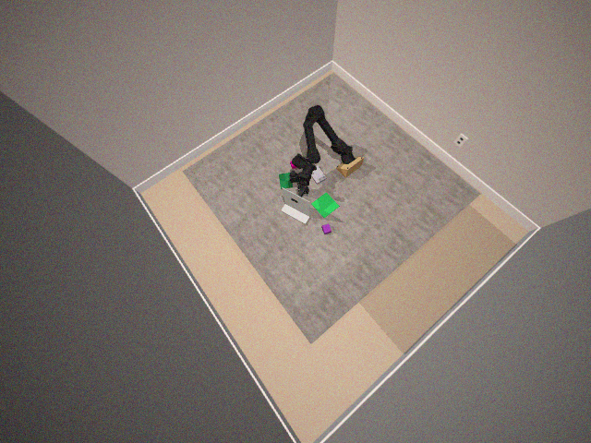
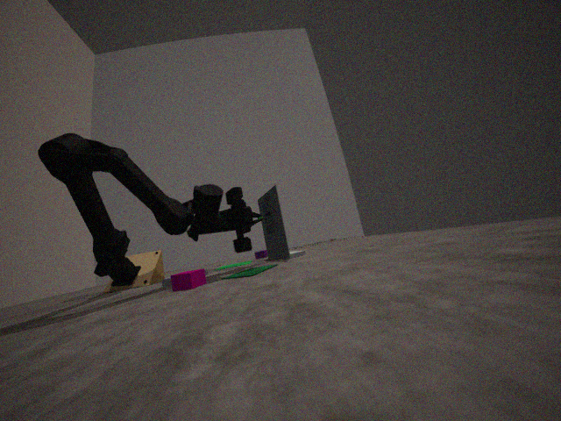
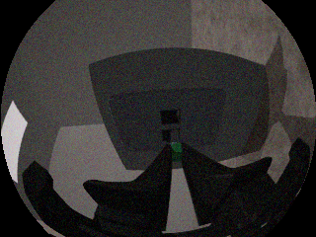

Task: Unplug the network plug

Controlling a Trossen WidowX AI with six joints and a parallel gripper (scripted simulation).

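Observation:
The grey upright panel (image 1: 302, 208) (image 2: 275, 233) (image 3: 138, 74) stands in front of my gripper (image 1: 303, 192) (image 2: 259, 217) (image 3: 176, 148). Two dark openings show in its face in the wrist view, the upper opening (image 3: 170, 117) above a smaller one. My gripper is level and shut on the green plug (image 2: 259, 217) (image 3: 177, 152), with its fingertips close to the panel by the lower opening. The fingers hide much of the plug; I cannot tell whether its front is still in the socket, nor see the tab. A bright green square (image 1: 325, 205) and a darker green one (image 1: 285, 180) (image 2: 251, 271) lie flat.
A magenta block (image 1: 293, 164) (image 2: 188, 279) and a pale box (image 1: 319, 176) lie under or beside the arm. A purple block (image 1: 326, 229) (image 2: 260, 253) is beyond the bright green square. A wooden wedge (image 1: 352, 166) (image 2: 152, 267) is at the arm's base. The panel has a white foot (image 1: 295, 213).

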